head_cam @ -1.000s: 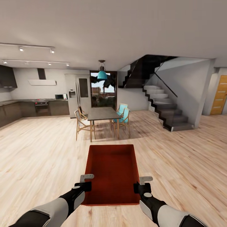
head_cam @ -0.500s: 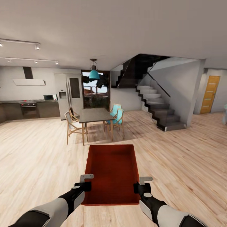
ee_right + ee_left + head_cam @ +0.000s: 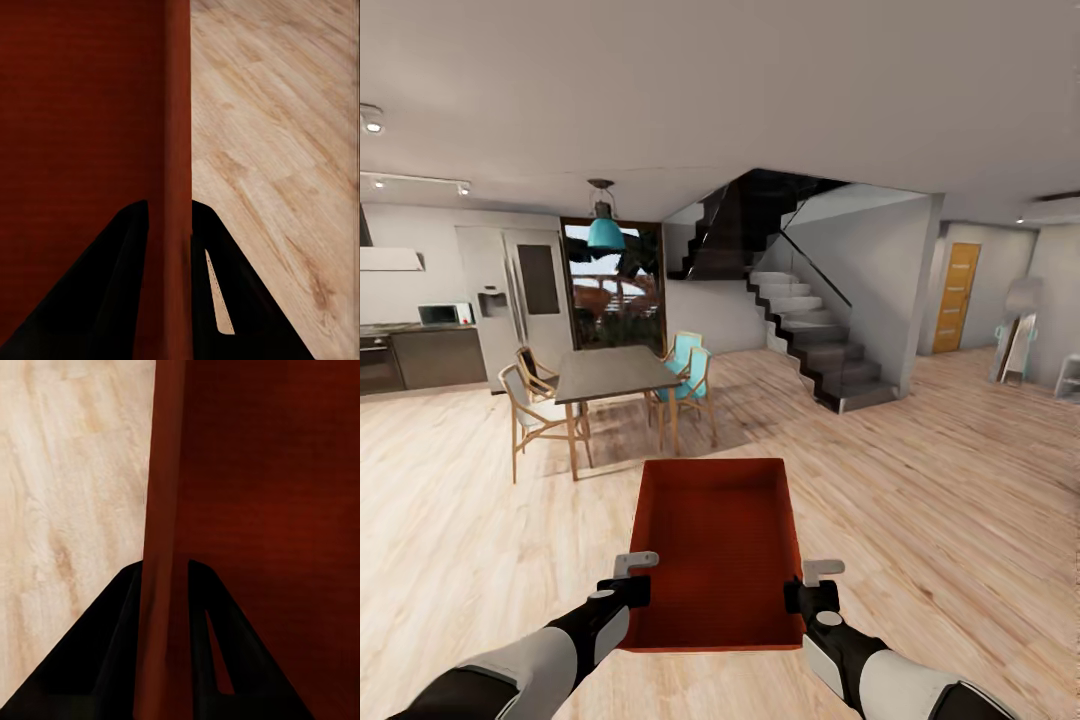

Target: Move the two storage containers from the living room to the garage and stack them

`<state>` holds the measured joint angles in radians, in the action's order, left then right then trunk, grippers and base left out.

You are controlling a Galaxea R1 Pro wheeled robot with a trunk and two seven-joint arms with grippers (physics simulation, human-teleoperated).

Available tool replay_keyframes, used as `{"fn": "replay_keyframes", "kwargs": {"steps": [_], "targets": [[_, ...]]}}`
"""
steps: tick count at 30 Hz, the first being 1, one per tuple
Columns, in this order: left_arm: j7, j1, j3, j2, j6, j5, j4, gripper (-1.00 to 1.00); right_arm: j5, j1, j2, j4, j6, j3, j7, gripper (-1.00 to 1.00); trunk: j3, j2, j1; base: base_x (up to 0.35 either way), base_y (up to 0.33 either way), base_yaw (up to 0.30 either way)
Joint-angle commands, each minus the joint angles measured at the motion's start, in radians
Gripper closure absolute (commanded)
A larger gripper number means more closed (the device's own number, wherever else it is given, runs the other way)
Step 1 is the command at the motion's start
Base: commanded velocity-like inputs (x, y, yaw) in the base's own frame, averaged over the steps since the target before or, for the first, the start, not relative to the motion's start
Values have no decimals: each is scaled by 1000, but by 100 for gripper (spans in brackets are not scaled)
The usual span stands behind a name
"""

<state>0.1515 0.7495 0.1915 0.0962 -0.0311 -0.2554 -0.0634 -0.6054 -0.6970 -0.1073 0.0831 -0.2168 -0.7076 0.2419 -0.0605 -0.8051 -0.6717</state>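
Observation:
One orange-red open-top storage container (image 3: 715, 540) hangs level in front of me above the light wood plank floor (image 3: 920, 500). My left gripper (image 3: 630, 592) is shut on its left wall near the corner closest to me. My right gripper (image 3: 805, 596) is shut on its right wall. In the left wrist view the ribbed wall (image 3: 161, 502) runs between the two black fingers of the left gripper (image 3: 163, 585). The right wrist view shows the same clamp, with the wall (image 3: 176, 127) inside the right gripper (image 3: 171, 225). The garage is out of view.
A dark dining table (image 3: 615, 372) with wooden and teal chairs (image 3: 690, 375) stands ahead on the left. A staircase (image 3: 815, 350) rises ahead. A light-wood door (image 3: 957, 297) is at the far right. A fridge (image 3: 525, 300) and kitchen units line the far left wall.
The whole picture has slid left, so the camera has turned right; the kitchen has partly left the view and the door area has come in. The container and both grippers hold the same pose.

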Motion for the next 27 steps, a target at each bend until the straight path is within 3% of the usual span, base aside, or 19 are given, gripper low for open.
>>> {"fn": "replay_keyframes", "kwargs": {"steps": [1, 7, 27], "targets": [[82, 2, -66, -3, -12, 2, -3, 100, -11, 0, 0, 0, 3, -18, -12, 100, -2, -1, -1, 323, 110, -285], [82, 2, -66, -3, -13, 2, -3, 100, -11, 0, 0, 0, 6, -18, -12, 100, -2, -1, -1, 323, 112, -235], [82, 2, -64, -3, -13, 2, -3, 100, -11, 0, 0, 0, 7, -17, -12, 100, -2, -1, -1, 324, 88, -10]]}}
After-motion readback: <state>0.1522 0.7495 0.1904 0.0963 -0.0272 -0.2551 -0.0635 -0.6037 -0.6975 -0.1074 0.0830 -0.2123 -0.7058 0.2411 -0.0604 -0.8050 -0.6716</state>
